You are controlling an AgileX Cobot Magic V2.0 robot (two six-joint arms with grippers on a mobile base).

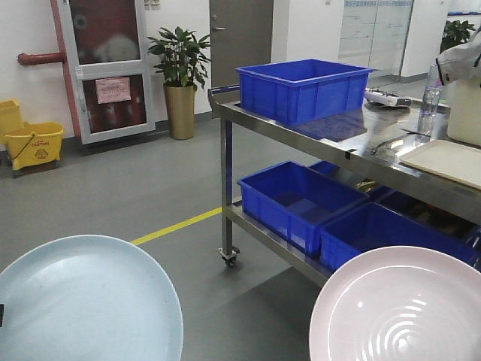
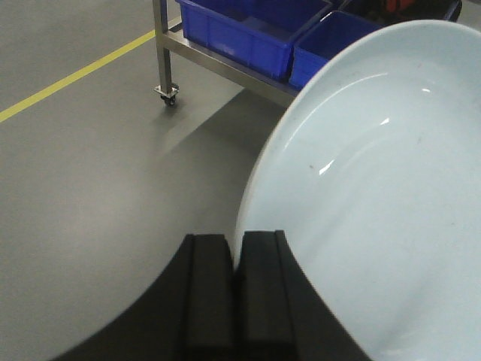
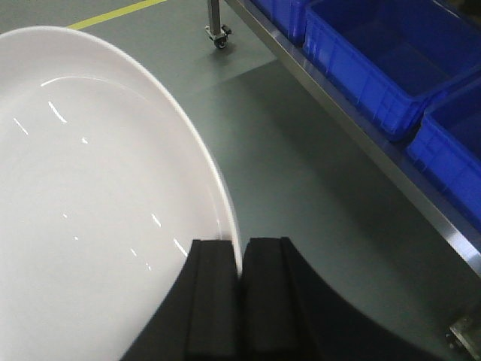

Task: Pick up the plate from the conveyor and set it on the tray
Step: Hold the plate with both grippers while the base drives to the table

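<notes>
A pale blue plate (image 1: 83, 301) fills the lower left of the front view; in the left wrist view my left gripper (image 2: 236, 252) is shut on the rim of this pale blue plate (image 2: 376, 173). A pinkish-white plate (image 1: 402, 308) fills the lower right; my right gripper (image 3: 241, 256) is shut on the rim of that plate (image 3: 90, 195). Both plates hang above the grey floor. The cream tray (image 1: 443, 159) lies on the steel cart's top at the far right. The conveyor is out of view.
A steel wheeled cart (image 1: 301, 124) stands ahead on the right, a blue crate (image 1: 301, 89) on top and more blue crates (image 1: 301, 199) on its lower shelf. A water bottle (image 1: 429, 96) and cream tub (image 1: 466, 109) stand near the tray. A yellow mop bucket (image 1: 30, 143) and potted plant (image 1: 180, 75) stand at the far wall.
</notes>
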